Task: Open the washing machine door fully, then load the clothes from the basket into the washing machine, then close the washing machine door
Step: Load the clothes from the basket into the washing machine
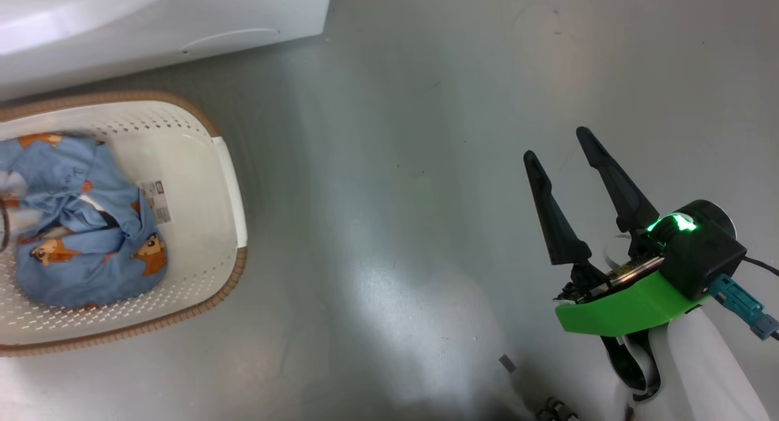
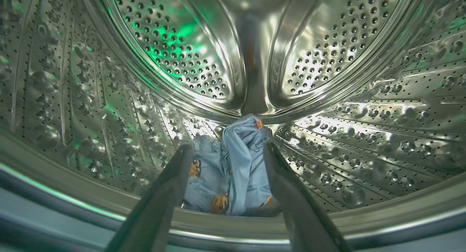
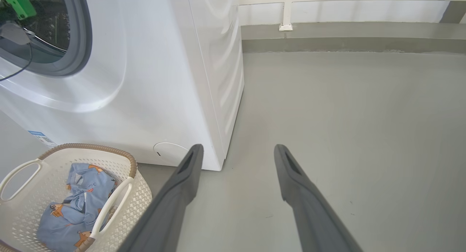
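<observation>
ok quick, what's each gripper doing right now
Left gripper: open, gripping nothing; light-blue cartoon-print fabric garment lies in perforated steel drum.
Right gripper: open, empty.

Cropped and unreadable
The basket (image 1: 201, 257) and its garment (image 1: 79, 250) run off the head view's left edge; print on the label sticker (image 1: 157, 201) is too small to read.

The clothes (image 1: 79, 226) are light blue with orange-brown cartoon figures, the basket (image 1: 195, 257) cream with a brown rim.

Open grey floor (image 1: 426, 165) right of washing machine (image 3: 164, 81), basket (image 1: 231, 184) near its front, garment (image 2: 236, 164) low in drum (image 2: 364, 117)
</observation>
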Tool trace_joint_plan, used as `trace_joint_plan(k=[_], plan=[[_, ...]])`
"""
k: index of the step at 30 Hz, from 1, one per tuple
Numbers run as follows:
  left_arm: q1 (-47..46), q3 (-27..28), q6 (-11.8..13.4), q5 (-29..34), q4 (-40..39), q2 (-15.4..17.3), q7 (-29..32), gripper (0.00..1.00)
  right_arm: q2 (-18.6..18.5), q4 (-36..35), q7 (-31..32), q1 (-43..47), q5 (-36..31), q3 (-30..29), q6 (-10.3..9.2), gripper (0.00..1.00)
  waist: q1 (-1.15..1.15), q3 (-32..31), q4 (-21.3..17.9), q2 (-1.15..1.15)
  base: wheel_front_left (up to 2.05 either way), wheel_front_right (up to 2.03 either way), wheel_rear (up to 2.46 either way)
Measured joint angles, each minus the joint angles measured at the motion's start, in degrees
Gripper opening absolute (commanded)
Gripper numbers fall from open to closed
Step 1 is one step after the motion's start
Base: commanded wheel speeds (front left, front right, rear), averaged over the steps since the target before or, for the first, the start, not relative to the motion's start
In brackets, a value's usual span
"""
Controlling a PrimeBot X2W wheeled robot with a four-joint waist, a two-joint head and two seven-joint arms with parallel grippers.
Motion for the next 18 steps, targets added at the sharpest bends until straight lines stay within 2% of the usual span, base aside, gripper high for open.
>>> trace_joint_plan(k=[5,11,15,18], plan=[[0.8,-0.7,-0.4,0.5,0.0,-0.8,-3.0,1.0,0.0,0.0,0.0,0.0,0.0,-0.7,0.0,1.0,0.0,-0.9,0.8,0.0,0.0,0.0,0.0],[7.9,-0.8,-0.4,0.4,-3.0,-1.6,-6.7,1.0,0.2,0.0,0.0,0.1,-0.2,-1.7,0.0,1.0,0.0,-2.9,1.8,0.0,0.0,0.0,0.0],[15.7,-0.1,0.6,-0.1,-8.9,-3.1,-8.2,1.0,0.3,0.3,0.0,0.8,-0.6,-2.7,0.0,1.0,0.0,-4.6,2.6,0.0,0.0,0.0,0.0],[22.8,0.7,2.3,-0.3,-15.4,-4.4,-8.4,1.0,0.4,0.5,0.0,1.9,-0.6,-3.4,0.0,1.0,0.0,-6.1,3.3,0.0,0.0,0.0,0.0]])
